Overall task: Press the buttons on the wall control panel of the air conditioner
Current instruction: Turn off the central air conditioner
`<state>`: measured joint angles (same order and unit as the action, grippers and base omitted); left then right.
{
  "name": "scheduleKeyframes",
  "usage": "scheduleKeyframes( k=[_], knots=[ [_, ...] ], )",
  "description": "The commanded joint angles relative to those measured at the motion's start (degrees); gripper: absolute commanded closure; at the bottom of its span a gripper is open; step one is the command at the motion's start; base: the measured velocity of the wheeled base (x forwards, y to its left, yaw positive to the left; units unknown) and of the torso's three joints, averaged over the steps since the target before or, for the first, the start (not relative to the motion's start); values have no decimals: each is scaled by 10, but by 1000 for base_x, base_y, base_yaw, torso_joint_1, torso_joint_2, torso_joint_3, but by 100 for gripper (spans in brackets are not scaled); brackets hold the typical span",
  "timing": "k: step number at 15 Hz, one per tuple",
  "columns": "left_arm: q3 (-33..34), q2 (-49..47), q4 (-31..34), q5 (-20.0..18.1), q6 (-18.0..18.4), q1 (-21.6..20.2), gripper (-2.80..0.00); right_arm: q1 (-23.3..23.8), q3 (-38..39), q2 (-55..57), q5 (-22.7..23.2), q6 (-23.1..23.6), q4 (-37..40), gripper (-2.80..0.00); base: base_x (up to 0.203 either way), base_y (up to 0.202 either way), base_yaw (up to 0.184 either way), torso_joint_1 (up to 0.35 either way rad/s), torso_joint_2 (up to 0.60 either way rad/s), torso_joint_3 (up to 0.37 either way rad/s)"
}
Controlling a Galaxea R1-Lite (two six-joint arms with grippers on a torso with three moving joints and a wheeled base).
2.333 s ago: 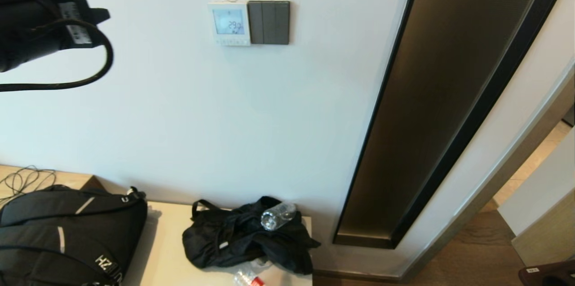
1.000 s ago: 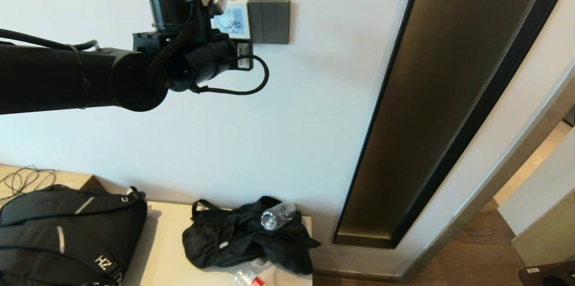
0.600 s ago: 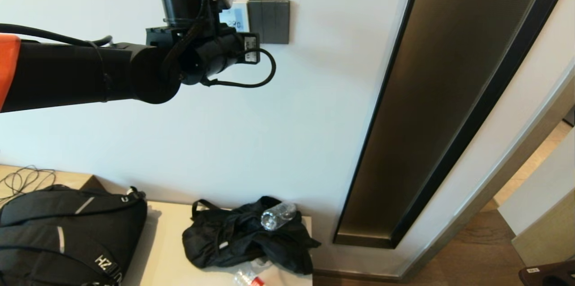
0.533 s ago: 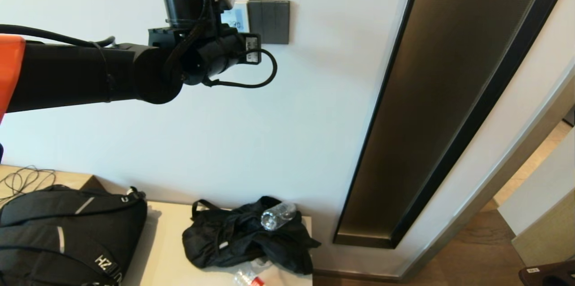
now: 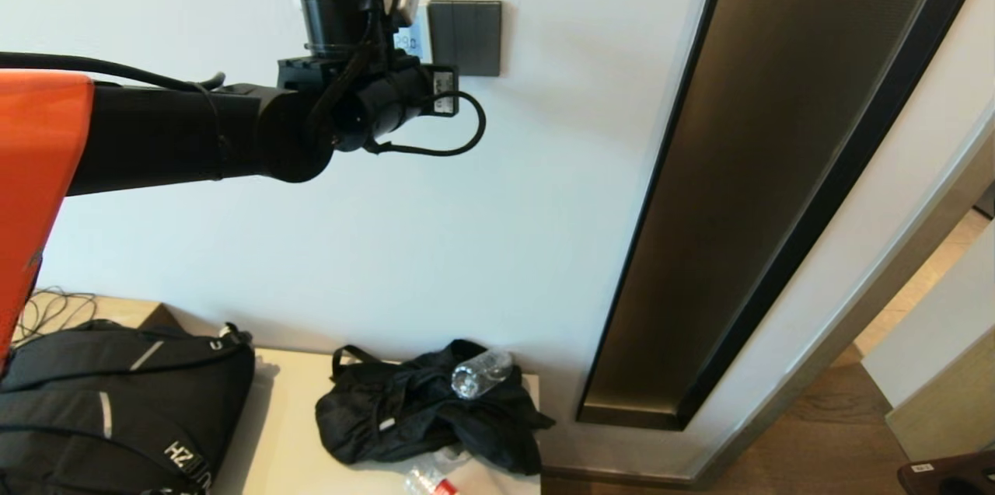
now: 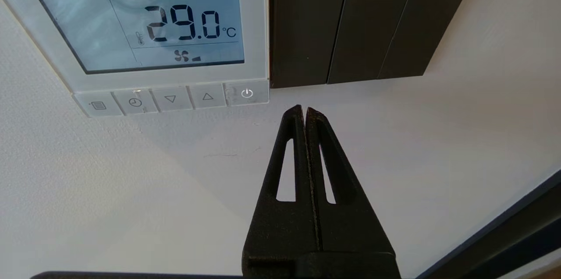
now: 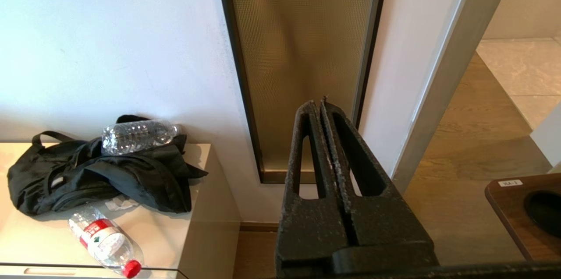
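The white wall control panel (image 6: 144, 20) shows 29.0 °C on its lit display. A row of buttons runs under it, ending in the up button (image 6: 207, 96) and the power button (image 6: 246, 93). My left gripper (image 6: 304, 109) is shut and empty. Its tip is over bare wall just below and to the right of the power button, under the seam with the grey switch plate (image 6: 350, 20). In the head view my left arm (image 5: 342, 102) covers all but a sliver of the panel (image 5: 416, 36). My right gripper (image 7: 319, 103) is shut and empty, parked low.
A dark glass strip (image 5: 762, 169) runs down the wall to the right. Below, a cream cabinet (image 5: 288, 433) bears a black backpack (image 5: 116, 402), a black bag (image 5: 420, 409) with a clear bottle (image 5: 480, 373), and a red-capped bottle (image 7: 105, 241).
My left arm has come in from the left, reached the panel, and kept moving right and closer to the wall. It now hides most of the panel in the head view.
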<state>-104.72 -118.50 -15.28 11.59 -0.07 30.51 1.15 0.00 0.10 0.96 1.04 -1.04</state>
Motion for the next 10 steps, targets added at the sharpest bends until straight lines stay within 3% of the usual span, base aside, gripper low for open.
scheduleKeyframes(
  k=[1,10],
  knots=[
    [-6,-6,-1,1,0,0,0,0,1,1,1,0,0,0,0,0,0,0,0,0],
    [-28,-26,-1,-1,0,-8,0,0,0,0,1,0,0,0,0,0,0,0,0,0]
  ],
)
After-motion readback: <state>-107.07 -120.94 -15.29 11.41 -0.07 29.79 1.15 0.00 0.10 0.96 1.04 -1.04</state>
